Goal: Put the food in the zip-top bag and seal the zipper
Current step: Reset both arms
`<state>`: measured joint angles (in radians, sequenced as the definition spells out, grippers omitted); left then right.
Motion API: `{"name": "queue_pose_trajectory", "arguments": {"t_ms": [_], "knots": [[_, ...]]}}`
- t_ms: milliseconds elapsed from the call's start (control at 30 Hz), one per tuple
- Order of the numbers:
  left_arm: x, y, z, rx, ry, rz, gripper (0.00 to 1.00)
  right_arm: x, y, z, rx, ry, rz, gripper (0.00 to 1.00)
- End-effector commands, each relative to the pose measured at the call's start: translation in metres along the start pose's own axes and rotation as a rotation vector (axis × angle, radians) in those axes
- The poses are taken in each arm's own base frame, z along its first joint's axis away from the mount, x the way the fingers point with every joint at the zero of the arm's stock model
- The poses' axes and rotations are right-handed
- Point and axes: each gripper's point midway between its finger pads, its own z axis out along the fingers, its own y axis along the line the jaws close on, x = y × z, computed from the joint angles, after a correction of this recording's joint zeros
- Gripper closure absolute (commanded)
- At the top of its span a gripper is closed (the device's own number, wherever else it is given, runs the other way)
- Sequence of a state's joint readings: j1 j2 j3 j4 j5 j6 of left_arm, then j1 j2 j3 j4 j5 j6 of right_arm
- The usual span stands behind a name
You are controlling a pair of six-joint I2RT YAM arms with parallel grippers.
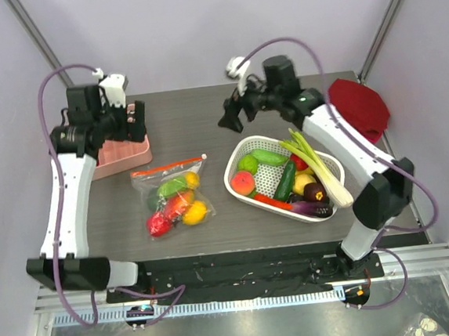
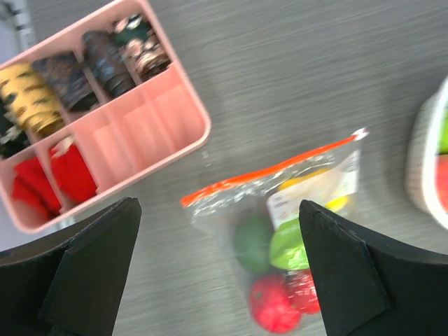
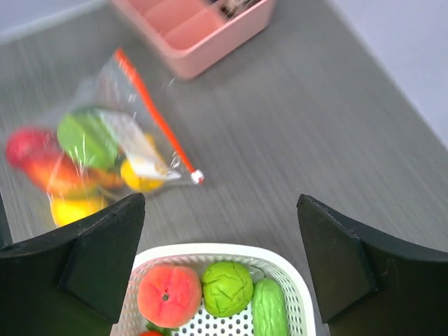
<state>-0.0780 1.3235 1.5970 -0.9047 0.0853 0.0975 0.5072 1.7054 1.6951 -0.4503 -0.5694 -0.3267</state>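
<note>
Already filled, by the look of it: zip-top bag (image 1: 172,198) lying flat on the dark worktop (image 1: 192,116), left of centre, holding food (image 1: 177,207) in red, yellow, green and orange. Along the bag's far edge, zipper (image 1: 168,167), straight and unbroken, white slider (image 2: 360,133) parked at one end. Probably sealed, though impossible to confirm through the crinkled plastic. Just right of the bag, not touching it, white mesh basket (image 1: 263,138) with more toy produce (image 1: 287,180) inside, among it a peach-like fruit (image 3: 169,295) and a long leek (image 1: 319,167). Beyond the bag to the left, pink compartment tray (image 1: 125,157). Left gripper (image 1: 136,121) raised above the tray, fingers spread, grasping nothing. Right gripper (image 1: 233,118) raised beyond the basket, likewise spread and bare. Judged nearly or fully done; left, at most, checking the seal.
</note>
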Motion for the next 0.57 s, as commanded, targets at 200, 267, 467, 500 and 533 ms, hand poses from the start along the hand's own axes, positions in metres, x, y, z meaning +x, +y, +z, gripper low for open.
{"name": "queue_pose_trajectory", "arguments": {"t_ms": [200, 267, 467, 500, 533], "knots": [[0.019, -0.040, 0.029, 0.148, 0.188, -0.034, 0.00, 0.015, -0.086, -0.142, 0.462, -0.184, 0.446, 0.00], [0.035, -0.051, 0.035, 0.155, 0.225, -0.009, 0.00, 0.046, -0.095, -0.168, 0.535, -0.170, 0.505, 0.00], [0.043, -0.056, 0.048, 0.137, 0.237, 0.038, 0.00, 0.097, -0.103, -0.215, 0.654, -0.157, 0.572, 0.00], [0.041, -0.056, 0.050, 0.136, 0.238, 0.042, 0.00, 0.098, -0.104, -0.217, 0.660, -0.157, 0.573, 0.01], [0.039, -0.055, 0.052, 0.135, 0.237, 0.046, 0.00, 0.099, -0.106, -0.220, 0.669, -0.159, 0.577, 0.00]]}}
